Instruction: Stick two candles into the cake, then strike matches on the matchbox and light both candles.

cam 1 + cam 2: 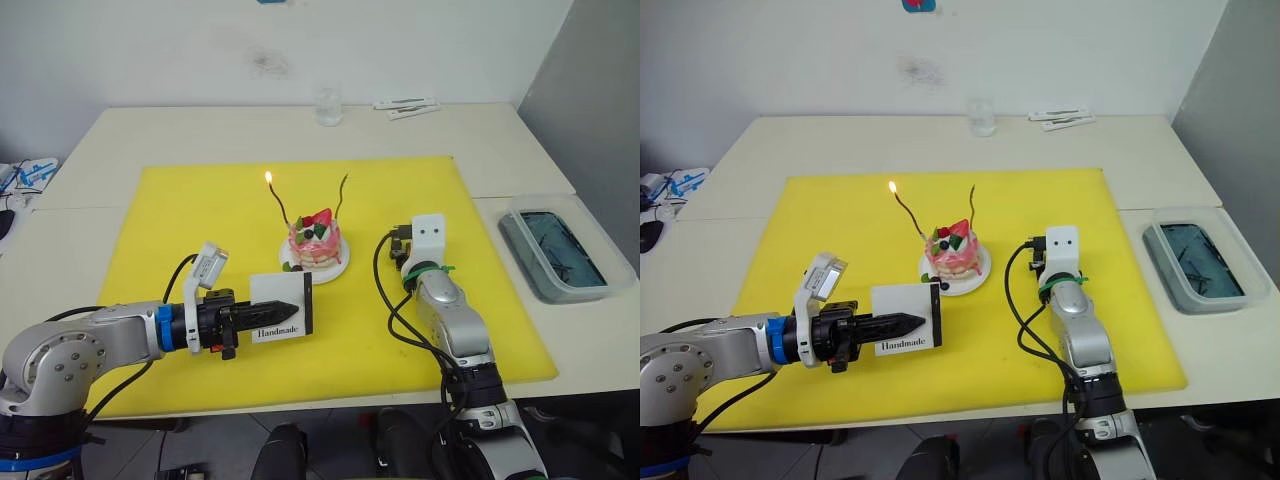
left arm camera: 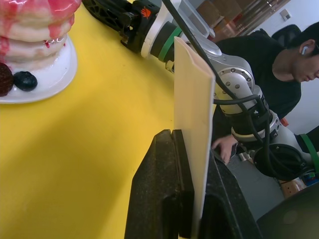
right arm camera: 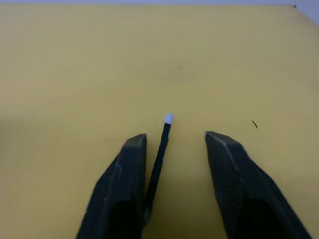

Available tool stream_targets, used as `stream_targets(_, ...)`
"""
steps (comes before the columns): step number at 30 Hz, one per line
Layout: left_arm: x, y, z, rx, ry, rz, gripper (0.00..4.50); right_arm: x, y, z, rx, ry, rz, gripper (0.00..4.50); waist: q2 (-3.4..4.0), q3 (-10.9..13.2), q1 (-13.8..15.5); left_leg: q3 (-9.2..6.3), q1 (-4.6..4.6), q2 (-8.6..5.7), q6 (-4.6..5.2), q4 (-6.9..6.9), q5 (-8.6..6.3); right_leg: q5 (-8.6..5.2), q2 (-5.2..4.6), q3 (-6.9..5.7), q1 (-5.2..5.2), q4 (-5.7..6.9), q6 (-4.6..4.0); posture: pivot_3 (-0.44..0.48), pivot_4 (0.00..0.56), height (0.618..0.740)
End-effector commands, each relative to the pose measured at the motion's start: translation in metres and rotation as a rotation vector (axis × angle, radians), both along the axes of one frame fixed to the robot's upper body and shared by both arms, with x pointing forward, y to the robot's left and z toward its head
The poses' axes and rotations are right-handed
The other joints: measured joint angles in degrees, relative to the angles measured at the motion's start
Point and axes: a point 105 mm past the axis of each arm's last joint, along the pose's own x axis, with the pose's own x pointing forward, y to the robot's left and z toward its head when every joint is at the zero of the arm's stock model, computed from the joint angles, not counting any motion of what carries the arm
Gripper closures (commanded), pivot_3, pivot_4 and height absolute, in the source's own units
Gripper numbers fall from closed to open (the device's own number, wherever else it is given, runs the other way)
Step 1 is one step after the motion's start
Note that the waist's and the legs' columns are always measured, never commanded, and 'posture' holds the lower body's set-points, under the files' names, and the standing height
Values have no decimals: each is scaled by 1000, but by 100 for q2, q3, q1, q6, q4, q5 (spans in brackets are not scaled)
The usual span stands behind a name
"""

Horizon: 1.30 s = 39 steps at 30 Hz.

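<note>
The cake (image 1: pixel 315 243) sits on its white plate (image 1: pixel 340 268) just above the centre of the head view, on a yellow mat (image 1: pixel 200 215) spread over a pale table (image 1: pixel 150 130). Two candles stand in it: the left candle (image 1: pixel 276 202) leans toward the upper left and carries a small flame at its tip, the right candle (image 1: pixel 342 195) rises unlit. Lower left of centre, the left gripper (image 1: pixel 270 310) is clamped on the matchbox (image 1: pixel 283 306), holding it upright on edge with its "Handmade" face toward the camera — the box hangs just below and left of the plate, apart from it. In the left wrist view the matchbox shows edge-on, pinched between the two black fingers (image 2: pixel 159 194), with the plate's rim and a dark berry at the upper left and a seated person at the upper right. The right arm (image 1: pixel 450 320) reaches up from the lower right, its wrist just right of the plate. The right gripper (image 3: pixel 172 144) stands wide over bare mat — a match (image 3: pixel 160 159) with a pale tip lies between the fingers, close against the left one in the right wrist view. A glass (image 1: pixel 328 106) stands at the table's far edge, and a grey tray (image 1: pixel 565 252) sits at the right edge of the frame.
</note>
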Motion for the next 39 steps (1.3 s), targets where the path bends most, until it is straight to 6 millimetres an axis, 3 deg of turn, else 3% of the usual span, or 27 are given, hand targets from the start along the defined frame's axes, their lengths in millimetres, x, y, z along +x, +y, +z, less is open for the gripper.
stream_targets(1,-2,-1,7,-2,-27,-11,4500,-5,0,-14,-1,61,-7,4166,-1,0,1,0,0,0,0,0,0,0,0,0,0,0,1,0,150,740)
stream_targets(2,-2,-1,7,-3,-27,-11,4500,-6,1,-14,2,65,-6,4460,-1,-1,1,0,0,0,0,0,0,0,0,0,0,0,1,0,150,740)
stream_targets(13,-1,-2,6,-9,-28,-5,4500,-9,1,7,9,5,50,4460,0,0,4,0,-4,0,0,-4,0,-1,0,-1,-2,-4,-1,0,150,740)
stream_targets(17,-2,-2,6,-11,-27,-4,4500,-17,3,17,-3,14,189,4460,1,1,6,0,-9,0,0,-4,0,-2,-1,-1,-4,-6,-1,0,150,740)
stream_targets(20,-3,-1,6,-12,-25,-5,4500,-32,3,21,-61,50,391,4460,3,2,6,0,-11,0,0,-3,0,-2,-1,-1,-7,-7,0,0,150,740)
stream_targets(29,-4,-3,5,-18,-20,-15,4500,-59,-13,15,-208,81,646,4460,3,3,1,2,-8,0,1,-3,-1,-16,1,1,-7,-5,24,0,150,740)
stream_targets(39,-3,-4,6,-17,-22,-20,4500,-57,-27,-3,-203,127,686,4460,1,2,8,3,-9,0,0,-1,0,-15,1,2,-5,-6,25,0,150,740)
